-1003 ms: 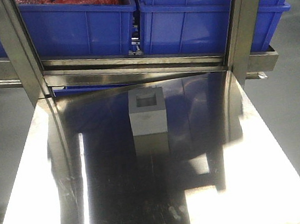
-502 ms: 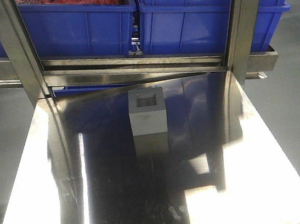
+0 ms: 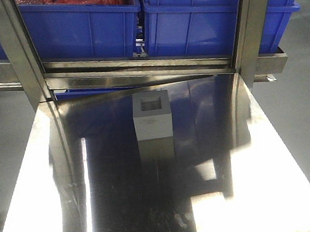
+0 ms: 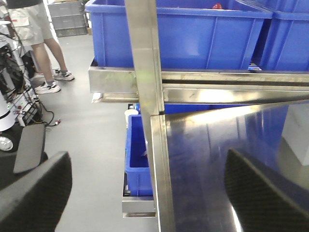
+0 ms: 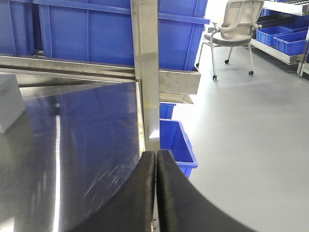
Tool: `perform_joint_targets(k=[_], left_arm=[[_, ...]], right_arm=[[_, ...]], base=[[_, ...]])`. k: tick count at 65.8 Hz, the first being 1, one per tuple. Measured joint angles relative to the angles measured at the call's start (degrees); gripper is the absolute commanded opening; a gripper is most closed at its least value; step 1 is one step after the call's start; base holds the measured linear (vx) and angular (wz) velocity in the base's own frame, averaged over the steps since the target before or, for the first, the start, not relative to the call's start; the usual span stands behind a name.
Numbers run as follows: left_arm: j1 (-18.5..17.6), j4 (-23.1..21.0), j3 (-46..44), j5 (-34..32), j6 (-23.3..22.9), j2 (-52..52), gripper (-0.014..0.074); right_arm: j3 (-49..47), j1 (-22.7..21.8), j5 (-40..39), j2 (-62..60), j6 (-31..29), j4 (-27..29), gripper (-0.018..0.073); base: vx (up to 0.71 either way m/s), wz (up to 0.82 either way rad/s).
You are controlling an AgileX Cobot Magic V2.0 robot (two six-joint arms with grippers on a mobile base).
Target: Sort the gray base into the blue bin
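Observation:
The gray base (image 3: 153,116) stands upright on the steel table (image 3: 155,207), near its far edge, square recess facing up. Its corner shows at the left edge of the right wrist view (image 5: 8,101) and as a pale block at the right edge of the left wrist view (image 4: 297,130). Behind it three blue bins sit on a shelf, one on the left (image 3: 86,28) holding red material and two stacked on the right (image 3: 211,20). My left gripper (image 4: 149,191) hangs open over the table's left edge, holding nothing. My right gripper (image 5: 156,157) is shut and empty at the table's right edge. Neither appears in the front view.
Steel uprights (image 3: 18,54) (image 3: 251,23) flank the shelf at the table's far corners. Smaller blue bins sit low beside the table (image 4: 137,154) (image 5: 176,145). A person's legs (image 4: 43,53) stand on the floor at left. An office chair (image 5: 234,34) stands at right.

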Motion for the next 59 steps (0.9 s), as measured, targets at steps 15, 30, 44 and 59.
perform_joint_targets(k=[15, 30, 44, 59], left_arm=[[-3.6, -3.3, -11.2, -5.2, 4.8, 17.1, 0.0611], [-10.7, -3.6, -22.1, -5.9, 9.0, 33.4, 0.0611], [-17.6, -3.6, -33.2, -1.9, 9.9, 47.5, 0.0610], [-23.0, -3.7, -49.0, 4.8, 2.8, 62.6, 0.0608]], right_arm=[[0.0, 0.0, 0.0, 0.0, 0.0, 0.0, -0.0005], [0.0, 0.0, 0.0, 0.0, 0.0, 0.0, -0.0005], [0.0, 0.0, 0.0, 0.0, 0.0, 0.0, -0.0005], [0.0, 0.0, 0.0, 0.0, 0.0, 0.0, -0.0005]], base=[[0.00, 0.00], [0.00, 0.00], [0.00, 0.00], [0.00, 0.00]])
